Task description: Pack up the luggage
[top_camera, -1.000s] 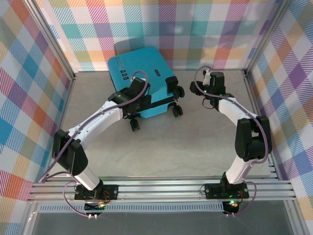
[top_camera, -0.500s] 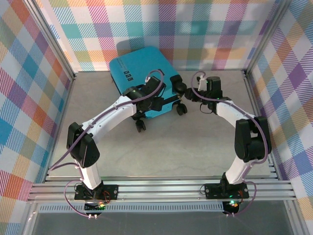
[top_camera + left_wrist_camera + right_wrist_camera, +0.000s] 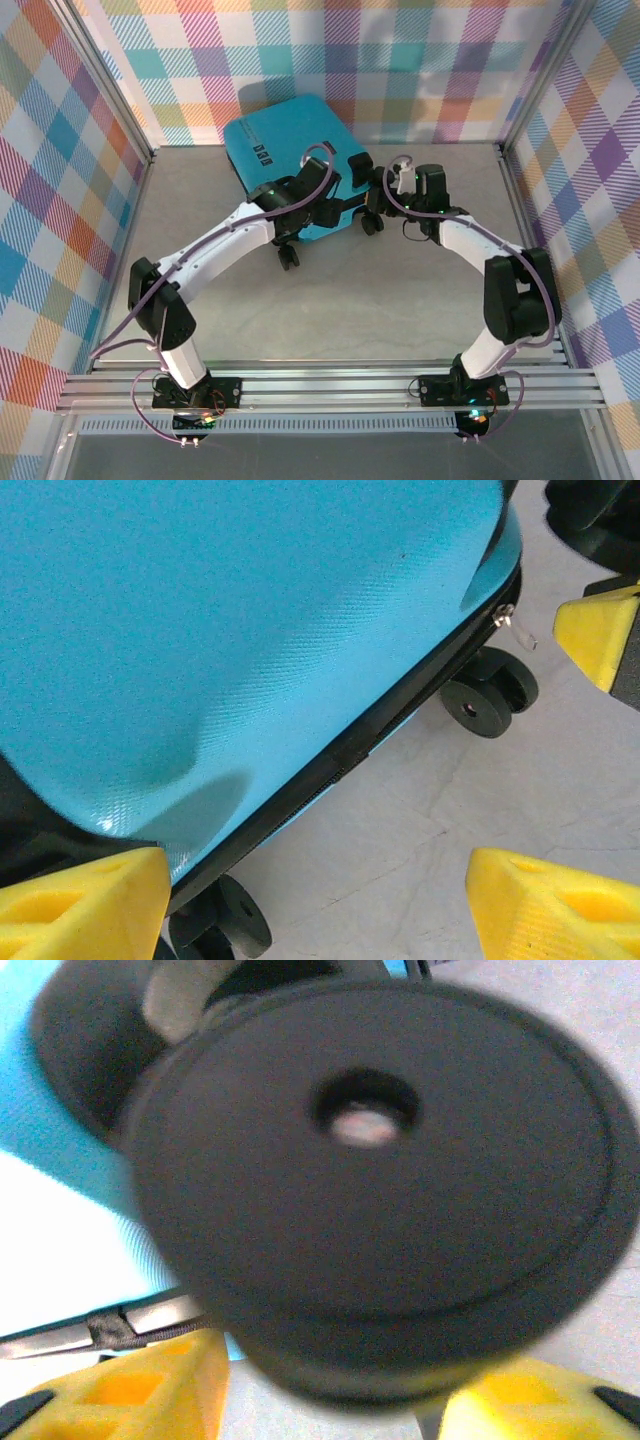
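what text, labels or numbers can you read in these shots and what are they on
No text here is legible.
The small black marks on the lid of the turquoise hard-shell suitcase: too small to read from the top view.
Left wrist view: the shell close up bears no lettering.
Right wrist view: the black wheel is blurred, with no print to make out.

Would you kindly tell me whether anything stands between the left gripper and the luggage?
Nothing visible does. The left gripper hangs open right at the luggage, one finger by the shell's lower edge and the other over bare table.
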Robot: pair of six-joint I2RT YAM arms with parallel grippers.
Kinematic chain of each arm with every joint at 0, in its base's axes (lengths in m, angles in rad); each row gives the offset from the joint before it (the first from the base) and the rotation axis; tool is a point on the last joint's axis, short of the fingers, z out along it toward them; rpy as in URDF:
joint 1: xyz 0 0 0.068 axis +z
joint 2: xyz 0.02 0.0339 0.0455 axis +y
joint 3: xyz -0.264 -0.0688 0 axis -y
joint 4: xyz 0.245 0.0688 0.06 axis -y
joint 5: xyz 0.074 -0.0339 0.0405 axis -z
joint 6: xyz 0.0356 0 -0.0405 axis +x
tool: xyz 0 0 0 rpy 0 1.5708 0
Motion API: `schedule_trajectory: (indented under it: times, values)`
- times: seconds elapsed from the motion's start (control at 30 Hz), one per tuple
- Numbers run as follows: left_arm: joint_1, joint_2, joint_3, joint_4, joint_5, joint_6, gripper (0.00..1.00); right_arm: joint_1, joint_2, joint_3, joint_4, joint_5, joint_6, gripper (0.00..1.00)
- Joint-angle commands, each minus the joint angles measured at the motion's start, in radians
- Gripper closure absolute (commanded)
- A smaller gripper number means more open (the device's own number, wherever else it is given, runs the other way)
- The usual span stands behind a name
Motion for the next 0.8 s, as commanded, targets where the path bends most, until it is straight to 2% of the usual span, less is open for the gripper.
schedule_trajectory:
  times: [0.0,0.37,0.53,0.77]
  values:
    - [-0.004,-0.077,-0.028,0.036,0.028,0.002,0.22,-0.036,-0.071,-0.011,-0.002,0.014,0.009,0.45]
    - [-0.007,-0.085,-0.026,0.032,0.053,-0.007,0.21,-0.102,-0.104,0.037,-0.049,-0.017,0.001,0.38]
    - [-0.013,-0.027,0.014,0.035,0.074,-0.01,0.21,-0.104,0.015,0.159,-0.056,-0.14,-0.002,0.38]
    - [-0.022,0.016,0.053,0.034,0.075,-0.01,0.21,-0.104,0.12,0.24,-0.023,-0.275,0.033,0.39]
